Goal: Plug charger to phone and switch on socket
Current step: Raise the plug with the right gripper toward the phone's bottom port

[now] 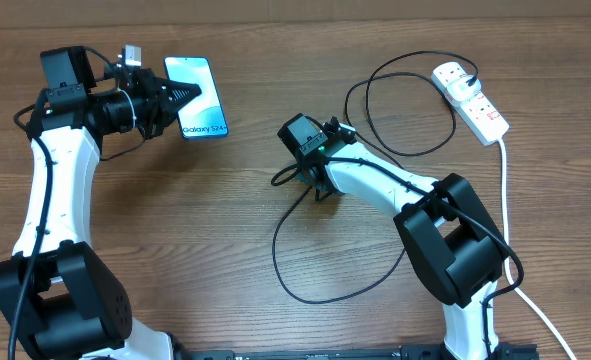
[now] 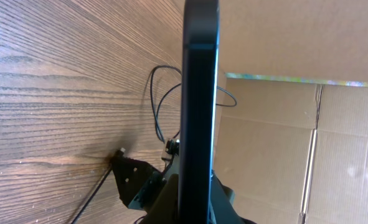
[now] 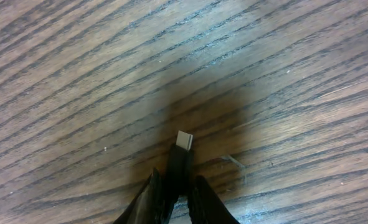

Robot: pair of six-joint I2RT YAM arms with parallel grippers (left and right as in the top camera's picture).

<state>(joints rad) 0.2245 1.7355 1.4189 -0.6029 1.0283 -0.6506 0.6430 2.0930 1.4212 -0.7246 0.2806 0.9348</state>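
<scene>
On the counter [image 1: 175,230], both arms are engaged and the task's things lie well apart.

1. Socket [image 1: 472,98]: lies at the far right. A black lead runs to its upper end and appears seated there. The switch position is too small to read, and I judge this step not yet done.
2. Phone [image 1: 197,95]: sits at the upper left, screen up. It is clamped through its thickness at one long side by the left pincer [image 1: 178,98], and the left wrist view shows it edge-on between the fingers. It is clear of the counter.
3. Charger [image 3: 179,168]: the right pincer [image 3: 175,194] is closed on the connector body near the counter's middle. The connector tip [image 3: 184,139] sticks out past the fingers, just above the wood.

Step in hand, by my judgement: carry the tip to the phone's lettered short edge.

Recommendations:
- Keep the left grip firm, so the phone cannot slide under the push.
- Turn the right wrist until the tip's flat matches the plane of the phone.
- Approach along the phone's long axis and press straight, never at an angle.
- Mind the loose loops of cable by the right arm, since a snag could twist the tip in the grasp.
</scene>
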